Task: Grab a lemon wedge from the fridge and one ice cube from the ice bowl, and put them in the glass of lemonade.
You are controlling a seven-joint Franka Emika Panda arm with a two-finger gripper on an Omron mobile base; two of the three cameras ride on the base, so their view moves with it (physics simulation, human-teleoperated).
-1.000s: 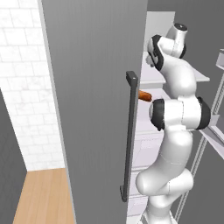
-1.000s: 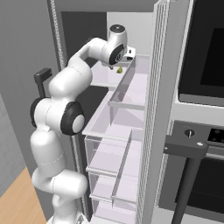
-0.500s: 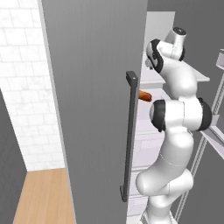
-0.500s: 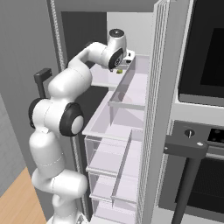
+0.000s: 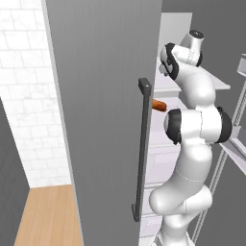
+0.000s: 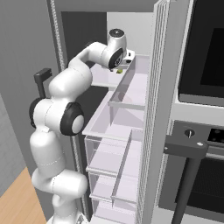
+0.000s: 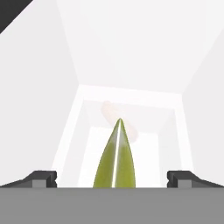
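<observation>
— Where's the lemon wedge point(image 7: 115, 158) rel. to ur claw?

— Dead centre in my hand view, midway btw my two fingertips, which sit at approx 8 and 4 o'clock of it. Its long axis runs 6-to-12, tip pointing to 12, away from me. It's inside the fridge point(image 6: 131, 113), over the white top shelf. In the right base view I see a small yellow-green speck just under my gripper point(image 6: 120, 68).

— Gripper point(image 7: 113, 178) state?

— Fingers point(image 7: 41, 178) wide apart, not touching the wedge. Nothing clamped.

— So next move?

— My guess: close straight across the short axis; no re-aim needed, since it lies in line w/ me. Risk: thin wedge may slip.

— Other stuff nearby?

— Orange carrot-like item point(image 5: 159, 104) at the shelf edge, past the door handle point(image 5: 141, 149). Oven point(image 6: 205, 144) to my 3 o'clock.

— Any labels, writing?

— None readable anywhere.
</observation>
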